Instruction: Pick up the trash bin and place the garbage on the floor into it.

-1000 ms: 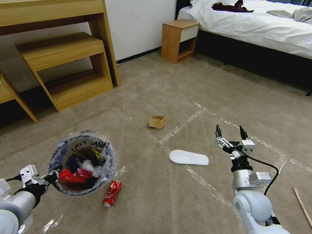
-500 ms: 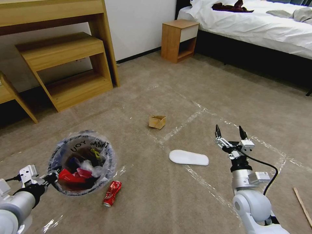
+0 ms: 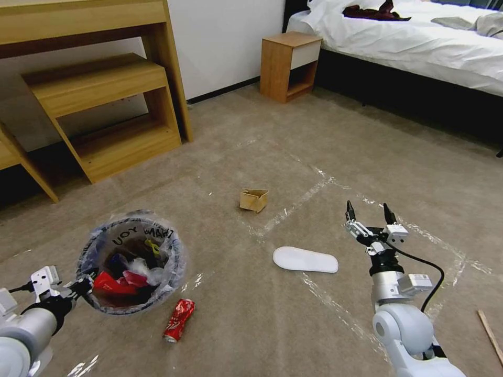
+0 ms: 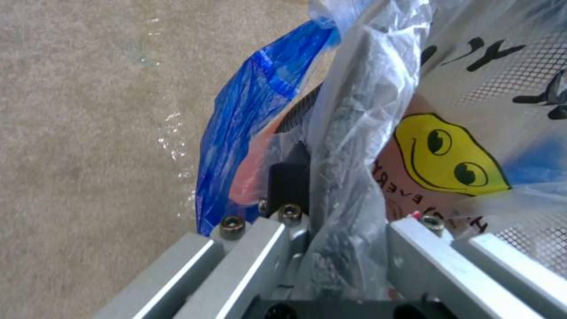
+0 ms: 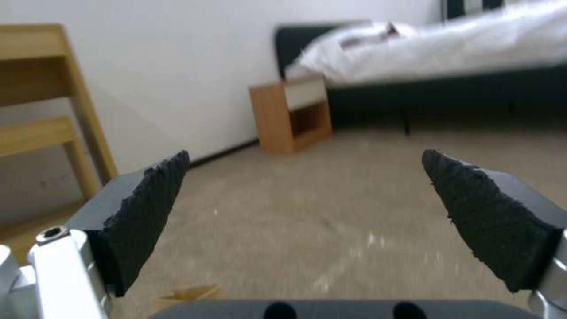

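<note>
Red and crushed, the can (image 3: 179, 320) now sits a little lower in the head view than it did a second ago, and so do the white slipper (image 3: 305, 259), the small cardboard box (image 3: 253, 199) and the wooden shelving (image 3: 107, 112) at the wall; the whole scene has slid together, so the camera has moved and the litter has not. The right arm's tips sit slightly lower and a touch further left than before, while the left arm looks much as it did.

The left arm reaches in from the robot's low left, its claw (image 3: 84, 284) clamped on the near rim of the trash bin (image 3: 131, 261). The left wrist view shows the crinkly bag (image 4: 354, 146) bunched between the metal fingers (image 4: 277, 239), closed tight on plastic and rim. The bin holds red wrappers and white paper, and black lettering runs round its far rim.

The right arm stands up from the robot's low right, forearm nearly vertical, its claw (image 3: 365, 213) pointing forward and up with the two dark tips spread wide and nothing between them. Its black pads (image 5: 148, 208) frame open carpet, a bedside cabinet (image 5: 290, 113) and the bed (image 5: 449, 57).

On the floor (image 3: 262, 324), the can lies just beside the bin on the robot's near right side. The slipper lies between the bin and the right claw, nearer the claw and a little to its left. The box rests further out, beyond the slipper, beside a tape strip (image 3: 293, 204). A wooden stick (image 3: 490, 336) lies at the far right edge.
</note>
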Robot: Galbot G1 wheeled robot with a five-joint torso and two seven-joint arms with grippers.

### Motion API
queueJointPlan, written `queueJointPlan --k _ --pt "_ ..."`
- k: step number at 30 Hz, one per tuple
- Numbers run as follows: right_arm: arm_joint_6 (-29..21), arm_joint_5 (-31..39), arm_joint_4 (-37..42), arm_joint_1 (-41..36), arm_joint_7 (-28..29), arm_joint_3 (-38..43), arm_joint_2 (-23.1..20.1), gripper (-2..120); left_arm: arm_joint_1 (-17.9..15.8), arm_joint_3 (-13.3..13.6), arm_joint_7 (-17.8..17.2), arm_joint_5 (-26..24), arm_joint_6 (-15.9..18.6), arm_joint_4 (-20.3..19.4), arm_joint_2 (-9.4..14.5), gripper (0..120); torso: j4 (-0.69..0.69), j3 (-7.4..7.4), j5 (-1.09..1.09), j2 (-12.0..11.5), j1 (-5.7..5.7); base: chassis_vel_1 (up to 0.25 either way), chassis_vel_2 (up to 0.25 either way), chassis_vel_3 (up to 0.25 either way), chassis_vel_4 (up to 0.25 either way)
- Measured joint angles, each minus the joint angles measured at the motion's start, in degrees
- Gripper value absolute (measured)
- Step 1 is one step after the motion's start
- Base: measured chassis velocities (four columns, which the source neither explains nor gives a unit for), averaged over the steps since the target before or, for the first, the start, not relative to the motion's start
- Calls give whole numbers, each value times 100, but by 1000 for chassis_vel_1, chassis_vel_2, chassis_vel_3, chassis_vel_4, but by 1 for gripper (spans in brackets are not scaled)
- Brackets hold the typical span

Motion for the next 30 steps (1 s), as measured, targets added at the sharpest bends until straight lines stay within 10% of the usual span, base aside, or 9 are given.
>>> queueJointPlan --k 21,30 --pt "-2358 3803 -750 744 3474 -845 240 100 -16 53 10 131 -4 154 -100 0 1 0 0 0 0 -6 9 7 -10" --pt "-2460 4599 -1353 799 3814 -851 600 100 -20 102 36 210 -14 209 -150 0 1 0 -1 0 0 0 0 0 0"
